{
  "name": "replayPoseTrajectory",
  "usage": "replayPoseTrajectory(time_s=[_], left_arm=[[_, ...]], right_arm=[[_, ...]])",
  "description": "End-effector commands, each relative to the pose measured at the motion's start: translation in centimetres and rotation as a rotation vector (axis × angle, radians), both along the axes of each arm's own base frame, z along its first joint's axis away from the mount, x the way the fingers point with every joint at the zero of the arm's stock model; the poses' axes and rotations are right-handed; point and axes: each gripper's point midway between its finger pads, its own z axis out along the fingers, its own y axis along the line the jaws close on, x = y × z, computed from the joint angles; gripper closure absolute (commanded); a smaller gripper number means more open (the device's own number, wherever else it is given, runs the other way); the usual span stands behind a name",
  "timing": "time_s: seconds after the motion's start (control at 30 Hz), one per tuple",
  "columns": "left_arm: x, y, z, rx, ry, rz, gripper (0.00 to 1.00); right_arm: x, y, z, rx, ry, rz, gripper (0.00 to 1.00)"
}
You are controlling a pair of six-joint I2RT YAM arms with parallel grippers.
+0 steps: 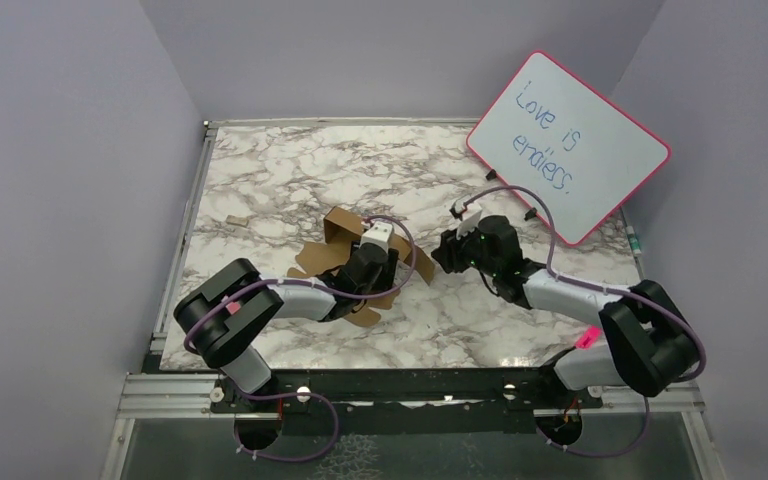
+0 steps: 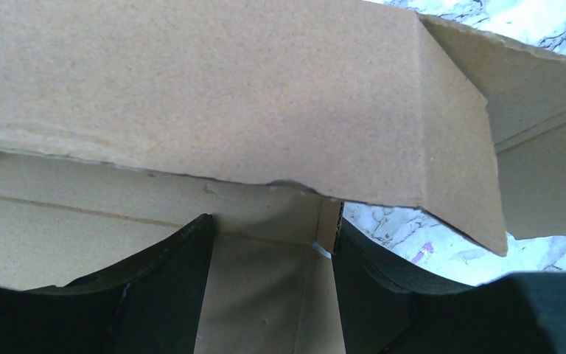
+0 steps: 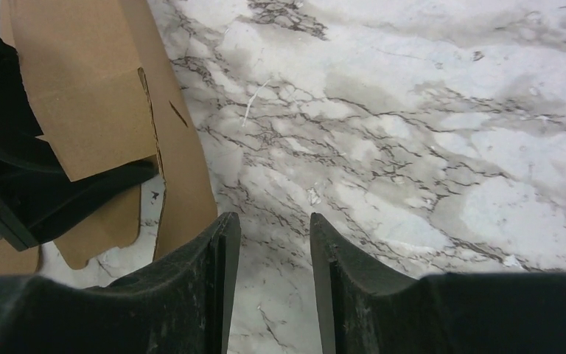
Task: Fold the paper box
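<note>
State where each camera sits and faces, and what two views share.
Top external: above and behind the arms, looking down on the white marbled table; both arms show.
Left wrist: on the left arm, facing the brown cardboard paper box; left hand shows.
Right wrist: on the right arm, facing the table; right hand shows.
Shared: both wrists see the box.

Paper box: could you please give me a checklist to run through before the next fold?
1. Right gripper open and empty: ok.
2. Right gripper beside the box, over bare table: ok.
3. Left gripper straddling the box's cardboard: ok.
4. Left jaws closed on it: not ok, they stand apart.
5. Box finished: not ok, flaps lie flat.
6. Right gripper touching the box: cannot tell.
</note>
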Motion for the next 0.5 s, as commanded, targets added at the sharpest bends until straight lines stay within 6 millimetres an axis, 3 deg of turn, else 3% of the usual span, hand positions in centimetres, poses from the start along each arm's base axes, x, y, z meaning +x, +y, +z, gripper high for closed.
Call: replayPoseTrajectory(time_s=[0.0, 0.2, 0.47], left_arm=[[-0.3, -0.4, 0.3, -0.074, 0.018, -0.019, 0.41], [-0.6, -0.1, -0.5, -0.097, 0.050, -0.020, 0.42], [-0.8, 0.1, -1.0, -0.125, 0.076, -0.021, 0.44]], right_arm=[[0.2, 2.3, -0.1, 0.048, 0.024, 0.097, 0.55], [-0.4, 4.5, -1.5, 0.101, 0.084, 0.206, 0.58], [-1.4, 6.5, -1.7, 0.203, 0.115, 0.297, 0.58]])
